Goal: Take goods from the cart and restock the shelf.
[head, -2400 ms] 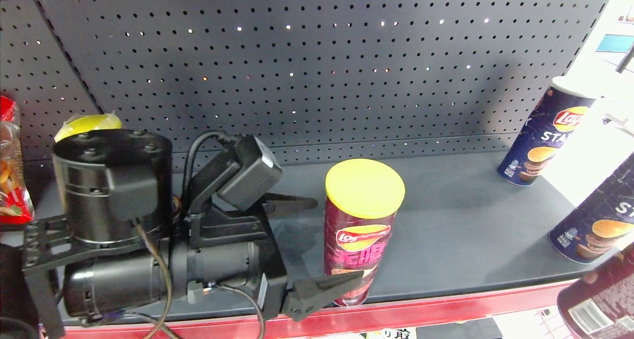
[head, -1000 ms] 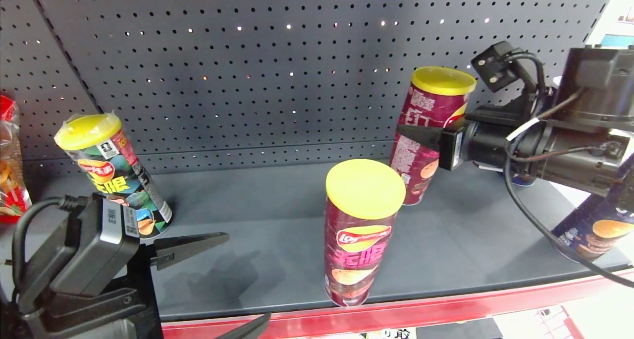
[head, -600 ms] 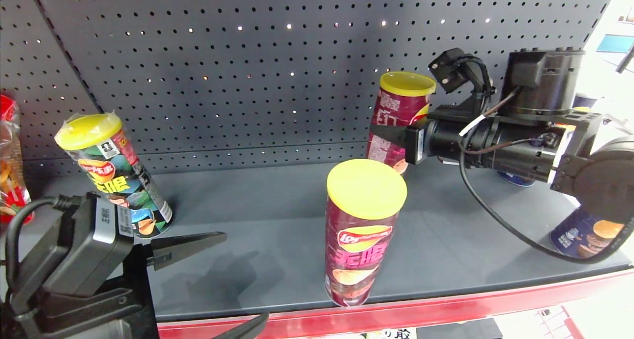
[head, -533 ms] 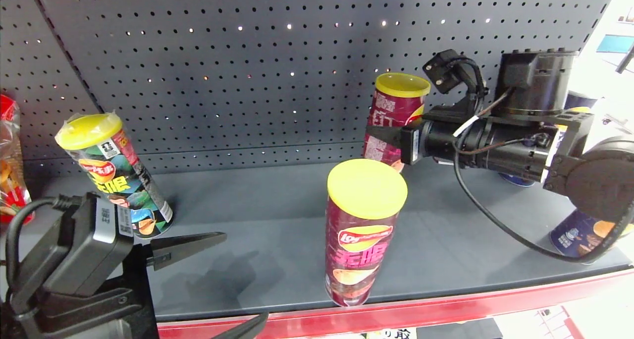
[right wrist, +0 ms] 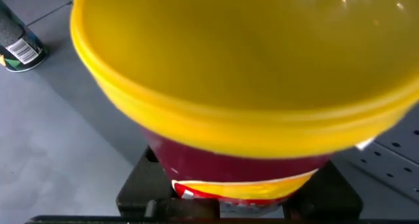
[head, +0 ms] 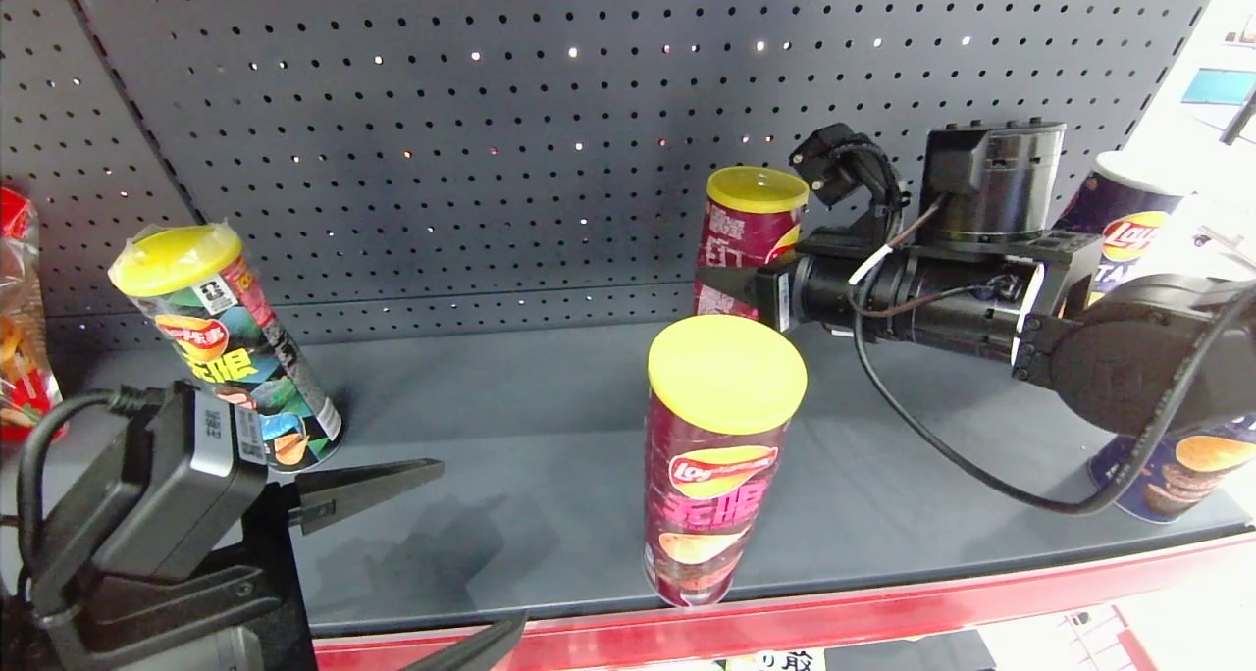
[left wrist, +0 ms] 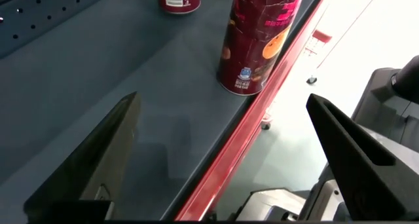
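1. Our right gripper (head: 728,293) clamps a maroon chip can (head: 754,222) at the rear of the shelf (head: 549,426), behind the front maroon can (head: 714,475).
2. Our left gripper (head: 479,550) hangs open at the shelf's front edge.

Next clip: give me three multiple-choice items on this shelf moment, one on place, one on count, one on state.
1. Where is the maroon can in the right gripper, relative to the front maroon can?
A) behind it, nearer the pegboard
B) in front of it
C) lying on top of it

2. How many cans carry yellow lids?
A) two
B) three
C) five

3. The left gripper is:
A) shut on a can
B) open, holding nothing
C) shut on nothing

Key: 1 A, it stands farther back; 2 B, the held can, the front one, the green can at left; 3 B, its fingers stand wide apart.
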Available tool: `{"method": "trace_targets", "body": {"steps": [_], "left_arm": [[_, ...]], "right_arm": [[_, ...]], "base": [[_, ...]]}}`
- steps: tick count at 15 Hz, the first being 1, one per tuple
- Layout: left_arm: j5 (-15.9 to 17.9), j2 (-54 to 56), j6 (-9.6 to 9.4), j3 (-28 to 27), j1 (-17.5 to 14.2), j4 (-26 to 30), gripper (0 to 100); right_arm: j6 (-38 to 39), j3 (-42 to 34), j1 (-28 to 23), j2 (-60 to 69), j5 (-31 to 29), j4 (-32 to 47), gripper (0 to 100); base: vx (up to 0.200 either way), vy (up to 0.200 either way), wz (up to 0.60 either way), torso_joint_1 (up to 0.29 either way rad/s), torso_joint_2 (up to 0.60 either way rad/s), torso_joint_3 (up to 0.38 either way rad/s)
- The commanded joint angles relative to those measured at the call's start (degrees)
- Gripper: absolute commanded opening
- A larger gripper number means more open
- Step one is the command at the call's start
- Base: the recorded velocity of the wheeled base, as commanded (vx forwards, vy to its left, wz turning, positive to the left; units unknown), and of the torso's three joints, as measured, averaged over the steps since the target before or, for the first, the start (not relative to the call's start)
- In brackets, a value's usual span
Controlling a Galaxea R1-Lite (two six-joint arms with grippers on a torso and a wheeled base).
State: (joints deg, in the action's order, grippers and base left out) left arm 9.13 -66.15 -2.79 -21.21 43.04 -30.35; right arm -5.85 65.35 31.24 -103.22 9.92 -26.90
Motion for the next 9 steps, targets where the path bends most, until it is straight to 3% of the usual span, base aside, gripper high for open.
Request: {"method": "trace_targets", "body": {"steps": [1,4,5,9], "left_arm": [[0.0,-0.4,0.07,-0.1,0.0,-0.1,100],[0.0,-0.6,0.07,-0.1,0.0,-0.1,100],[0.0,-0.6,0.07,-0.1,0.0,-0.1,100],[0.0,-0.6,0.07,0.0,0.0,-0.1,100]], "right_arm": [[0.0,-0.1,0.0,-0.1,0.0,0.0,0],[0.0,-0.1,0.0,-0.2,-0.1,0.0,0],[0.0,-0.3,0.0,-0.2,-0.1,0.0,100],[0.4,-0.4,0.6,0.2,-0.2,0.3,100]], "base": [[0.000,0.000,0.00,0.000,0.00,0.000],[0.000,0.000,0.00,0.000,0.00,0.000],[0.000,0.000,0.00,0.000,0.00,0.000],[0.000,0.000,0.00,0.000,0.00,0.000]]}}
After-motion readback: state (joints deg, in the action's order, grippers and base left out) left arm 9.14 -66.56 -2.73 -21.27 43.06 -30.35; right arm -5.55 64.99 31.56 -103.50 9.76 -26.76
